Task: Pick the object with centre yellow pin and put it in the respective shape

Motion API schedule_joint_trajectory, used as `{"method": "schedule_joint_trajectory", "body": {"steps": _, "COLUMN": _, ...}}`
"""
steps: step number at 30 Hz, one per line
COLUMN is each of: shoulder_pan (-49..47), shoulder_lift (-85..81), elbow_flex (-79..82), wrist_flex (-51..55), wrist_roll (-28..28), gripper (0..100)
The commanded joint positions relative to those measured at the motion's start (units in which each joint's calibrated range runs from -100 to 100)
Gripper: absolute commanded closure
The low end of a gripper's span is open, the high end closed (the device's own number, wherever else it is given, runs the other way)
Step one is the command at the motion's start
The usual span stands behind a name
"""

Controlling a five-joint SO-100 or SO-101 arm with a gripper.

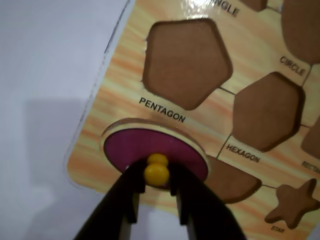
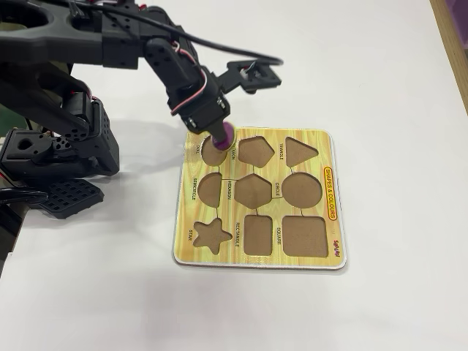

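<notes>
The arm reaches from 10 o'clock in the fixed view, wrist pitched down; the gripper (image 1: 157, 175) pinches the knob (image 1: 157, 169).

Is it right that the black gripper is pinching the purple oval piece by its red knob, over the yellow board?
Not quite: the knob is yellow, as the wrist view shows. The black gripper does pinch the purple oval piece over the yellow wood-grain shape board.

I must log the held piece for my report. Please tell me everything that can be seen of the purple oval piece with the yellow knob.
The purple oval piece is a flat disc with a magenta face and a pale rim that looks like wood. A small yellow knob stands at its centre, and the gripper is shut on that knob. The piece sits tilted at the corner of the yellow shape board, over the oval cutout beside the pentagon hole, not yet flat inside it.
</notes>
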Motion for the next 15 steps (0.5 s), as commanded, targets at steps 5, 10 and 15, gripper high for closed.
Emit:
{"method": "schedule_joint_trajectory", "body": {"steps": 5, "shoulder_pan": 0.5, "shoulder_lift": -1.7, "elbow_flex": 4.4, "wrist_flex": 0.3, "wrist_roll": 0.5, "gripper": 99}}
{"method": "schedule_joint_trajectory", "body": {"steps": 10, "shoulder_pan": 0.5, "shoulder_lift": -1.8, "elbow_flex": 4.5, "wrist_flex": 0.3, "wrist_roll": 0.5, "gripper": 99}}
{"method": "schedule_joint_trajectory", "body": {"steps": 15, "shoulder_pan": 0.5, "shoulder_lift": -1.8, "elbow_flex": 4.5, "wrist_flex": 0.3, "wrist_roll": 0.6, "gripper": 99}}
